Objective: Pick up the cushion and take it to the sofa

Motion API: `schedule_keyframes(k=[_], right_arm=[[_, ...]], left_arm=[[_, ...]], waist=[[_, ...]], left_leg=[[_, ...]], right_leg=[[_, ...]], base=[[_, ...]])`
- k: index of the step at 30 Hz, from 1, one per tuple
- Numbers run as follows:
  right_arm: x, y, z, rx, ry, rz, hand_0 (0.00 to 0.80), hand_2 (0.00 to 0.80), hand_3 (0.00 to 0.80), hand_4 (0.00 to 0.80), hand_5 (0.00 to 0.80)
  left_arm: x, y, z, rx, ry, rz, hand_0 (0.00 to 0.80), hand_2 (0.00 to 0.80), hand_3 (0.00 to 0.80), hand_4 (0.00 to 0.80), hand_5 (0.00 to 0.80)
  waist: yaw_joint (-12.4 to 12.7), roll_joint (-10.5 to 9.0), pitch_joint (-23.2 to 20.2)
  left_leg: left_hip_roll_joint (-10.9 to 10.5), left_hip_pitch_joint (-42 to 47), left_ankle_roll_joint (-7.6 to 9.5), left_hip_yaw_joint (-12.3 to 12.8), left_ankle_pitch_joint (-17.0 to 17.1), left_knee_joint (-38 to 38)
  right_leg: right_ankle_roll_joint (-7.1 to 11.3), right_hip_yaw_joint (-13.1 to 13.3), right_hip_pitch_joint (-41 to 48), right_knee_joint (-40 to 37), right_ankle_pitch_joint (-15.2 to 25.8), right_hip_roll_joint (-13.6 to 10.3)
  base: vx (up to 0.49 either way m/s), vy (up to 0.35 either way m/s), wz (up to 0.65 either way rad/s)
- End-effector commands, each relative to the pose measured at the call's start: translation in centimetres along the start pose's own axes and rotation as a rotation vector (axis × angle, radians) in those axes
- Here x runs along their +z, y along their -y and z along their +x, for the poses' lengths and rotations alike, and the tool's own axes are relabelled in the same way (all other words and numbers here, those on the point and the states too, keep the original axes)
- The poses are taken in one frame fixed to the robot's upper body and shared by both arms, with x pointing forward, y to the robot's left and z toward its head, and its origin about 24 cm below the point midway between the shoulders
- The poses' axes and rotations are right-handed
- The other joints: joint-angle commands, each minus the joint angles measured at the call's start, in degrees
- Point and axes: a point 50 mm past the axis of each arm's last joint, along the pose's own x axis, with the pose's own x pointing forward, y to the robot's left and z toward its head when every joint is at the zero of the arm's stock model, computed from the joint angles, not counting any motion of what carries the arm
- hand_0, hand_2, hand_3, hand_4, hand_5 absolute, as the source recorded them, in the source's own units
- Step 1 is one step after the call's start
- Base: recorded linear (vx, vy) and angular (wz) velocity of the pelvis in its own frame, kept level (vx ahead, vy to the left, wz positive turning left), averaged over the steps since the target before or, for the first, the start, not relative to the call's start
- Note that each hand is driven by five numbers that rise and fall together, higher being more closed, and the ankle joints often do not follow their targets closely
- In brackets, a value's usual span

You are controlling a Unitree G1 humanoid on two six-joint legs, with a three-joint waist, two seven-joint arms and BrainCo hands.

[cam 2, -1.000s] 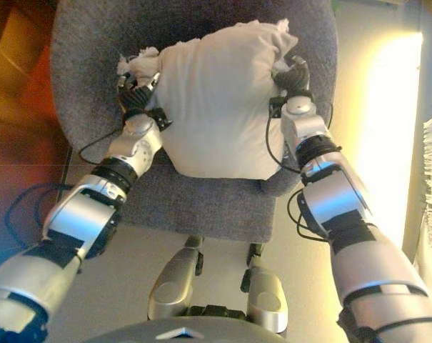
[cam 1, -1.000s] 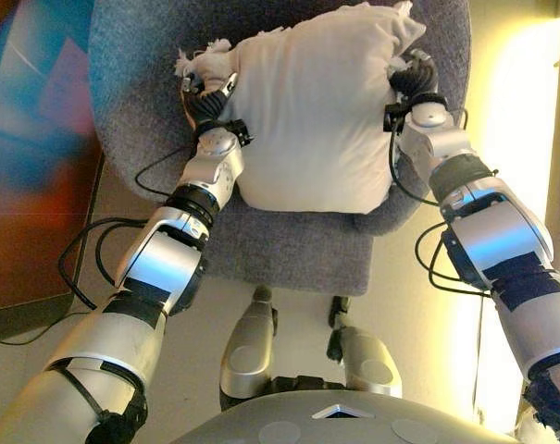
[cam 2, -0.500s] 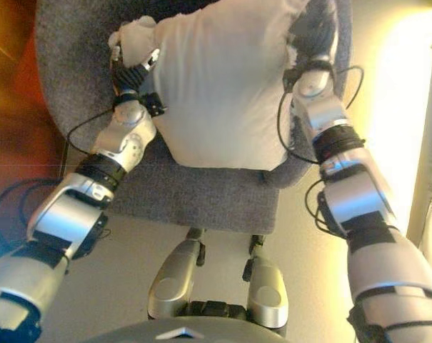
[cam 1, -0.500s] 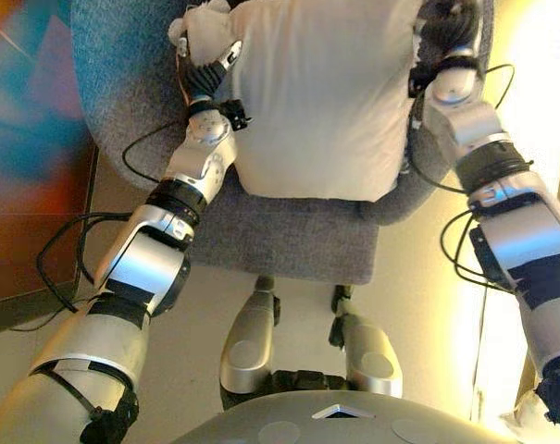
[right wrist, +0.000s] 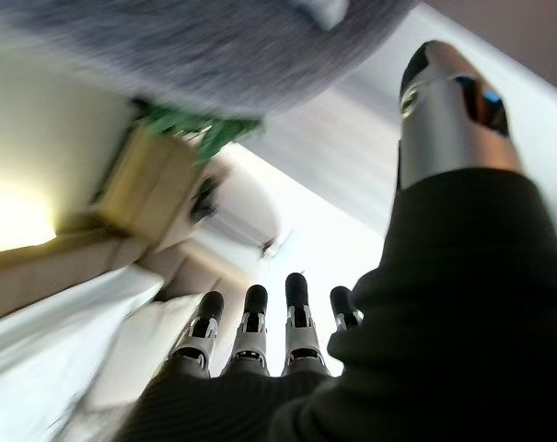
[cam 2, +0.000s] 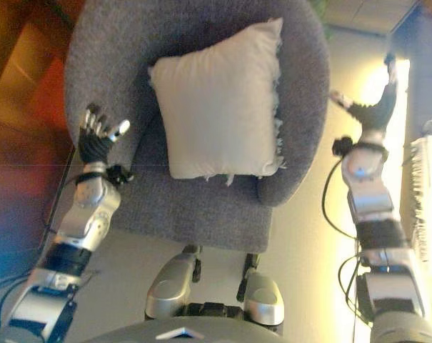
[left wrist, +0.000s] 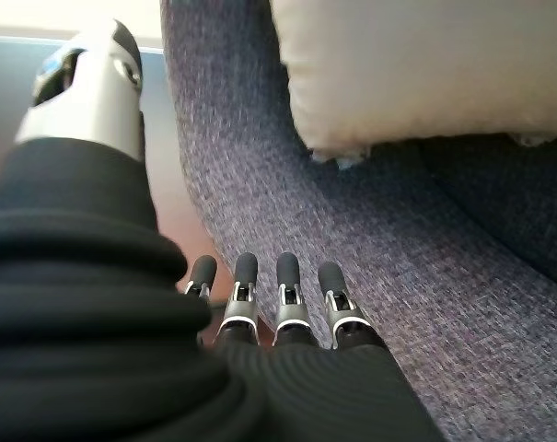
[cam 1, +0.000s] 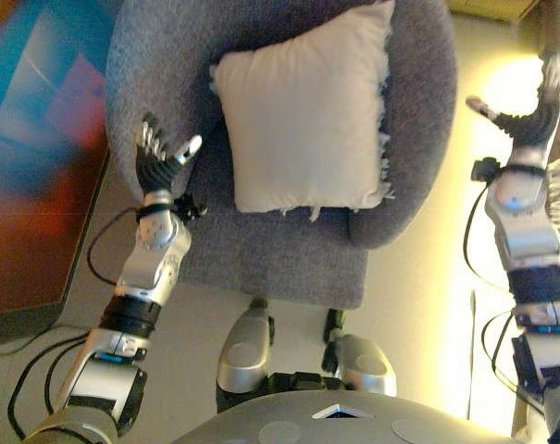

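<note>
We see a rounded grey fabric armchair (cam 1: 168, 55) with the square cream cushion (cam 1: 303, 116) propped on its seat against the back. Our left hand (cam 1: 157, 157) at nine o'clock and right hand (cam 1: 529, 116) at three o'clock hang apart from it, fingers straight, empty.

Strong warm glare off the floor (cam 1: 502, 83) on the right, washing out detail there. Dim, reddish on the left. Soft shadow beneath the cushion (cam 1: 303, 111). Right wrist view smeared, overexposed.
</note>
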Motion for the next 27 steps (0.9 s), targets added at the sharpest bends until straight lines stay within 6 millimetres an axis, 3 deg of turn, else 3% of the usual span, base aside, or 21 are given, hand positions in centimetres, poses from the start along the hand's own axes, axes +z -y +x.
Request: schedule_keyframes(k=[1,3,4,7,8,9,10,12,19,21,27], right_arm=[[-0.6,1.3,-1.4,0.013,0.071,-0.051,0.000,0.000,0.000,0.000,0.000],[-3.0,1.5,-3.0,0.054,-0.033,-0.083,0.000,0.000,0.000,0.000,0.000],[-5.3,1.9,-4.7,0.066,-0.139,-0.117,0.000,0.000,0.000,0.000,0.000],[-9.7,2.4,-8.6,0.118,-0.382,-0.121,0.000,0.000,0.000,0.000,0.000],[-11.4,2.6,-10.7,0.135,-0.474,-0.142,0.000,0.000,0.000,0.000,0.000],[-13.8,2.8,-14.2,0.153,-0.614,-0.120,0.000,0.000,0.000,0.000,0.000],[-14.3,2.8,-14.9,0.160,-0.643,-0.114,0.000,0.000,0.000,0.000,0.000],[-17.2,2.8,-19.5,0.191,-0.840,-0.145,0.000,0.000,0.000,0.000,0.000],[-20.7,0.7,-27.6,0.328,-1.233,-0.190,0.000,0.000,0.000,0.000,0.000],[-21.5,0.5,-30.9,0.389,-1.374,-0.216,0.000,0.000,0.000,0.000,0.000],[-21.4,0.2,-36.7,0.521,-1.635,-0.249,0.000,0.000,0.000,0.000,0.000]], left_arm=[[-1.3,-1.0,-1.0,0.007,-0.010,0.016,0.000,0.000,0.000,0.000,0.000],[-3.6,-2.3,-2.2,-0.008,-0.108,0.062,0.000,0.000,0.000,0.000,0.000],[-5.5,-3.7,-3.6,0.000,-0.198,0.102,0.000,0.000,0.000,0.000,0.000],[-8.8,-6.5,-6.5,0.027,-0.388,0.171,0.000,0.000,0.000,0.000,0.000],[-10.0,-7.7,-8.0,0.049,-0.462,0.193,0.000,0.000,0.000,0.000,0.000],[-11.8,-9.3,-10.5,0.074,-0.563,0.208,0.000,0.000,0.000,0.000,0.000],[-12.1,-9.6,-11.0,0.078,-0.581,0.215,0.000,0.000,0.000,0.000,0.000],[-14.7,-11.1,-14.3,0.147,-0.730,0.253,0.000,0.000,0.000,0.000,0.000],[-19.2,-11.1,-19.9,0.208,-1.000,0.371,0.000,0.000,0.000,0.000,0.000],[-20.5,-11.2,-21.8,0.210,-1.121,0.430,0.000,0.000,0.000,0.000,0.000],[-21.7,-11.6,-25.8,0.173,-1.338,0.570,0.000,0.000,0.000,0.000,0.000]], waist=[[0.05,-0.25,-11.09],[-0.06,-0.24,-12.33],[-0.28,-0.34,-12.76],[-0.81,-0.66,-13.24],[-1.05,-0.82,-13.43],[-1.39,-1.06,-13.67],[-1.44,-1.12,-13.74],[-1.59,-1.46,-14.17],[-1.48,-1.91,-14.77],[-1.35,-1.89,-14.95],[-1.52,-1.62,-15.00]], left_leg=[[0.65,7.39,-1.80,2.49,-9.83,0.42],[0.77,8.46,-1.86,2.85,-10.11,0.14],[0.83,9.13,-1.86,3.19,-10.17,0.08],[1.06,10.33,-1.71,3.70,-10.32,0.07],[1.16,10.73,-1.66,3.95,-10.33,0.07],[1.26,11.41,-1.52,4.45,-10.40,0.07],[1.28,11.59,-1.49,4.55,-10.43,0.07],[1.38,12.52,-1.39,4.94,-10.58,0.07],[1.33,13.27,-1.31,4.70,-10.82,0.07],[1.29,13.41,-1.19,4.59,-10.97,0.07],[1.34,13.50,-1.05,4.44,-11.05,0.07]], right_leg=[[2.81,-1.02,-2.95,0.64,1.41,-2.71],[2.71,-0.78,-1.93,0.46,1.13,-2.38],[2.53,-0.72,-1.20,0.42,1.01,-2.12],[2.26,-0.52,0.10,0.28,0.84,-1.89],[2.13,-0.41,0.55,0.21,0.80,-1.77],[2.05,-0.14,1.21,0.07,0.85,-1.65],[2.00,-0.06,1.37,0.07,0.82,-1.61],[1.66,0.15,2.32,0.07,0.63,-1.36],[1.00,0.80,3.42,0.07,0.06,-0.74],[0.88,1.04,3.59,0.07,-0.11,-0.52],[0.60,1.70,3.62,0.07,-0.40,-0.22]], base=[[0.115,-0.032,-0.09],[0.050,-0.032,-0.03],[0.010,-0.041,0.00],[-0.008,-0.043,-0.02],[0.003,-0.053,-0.07],[0.014,-0.042,-0.09],[0.016,-0.042,-0.15],[0.001,-0.048,-0.13],[-0.026,-0.041,-0.03],[-0.030,-0.032,0.00],[-0.017,-0.001,-0.02]])
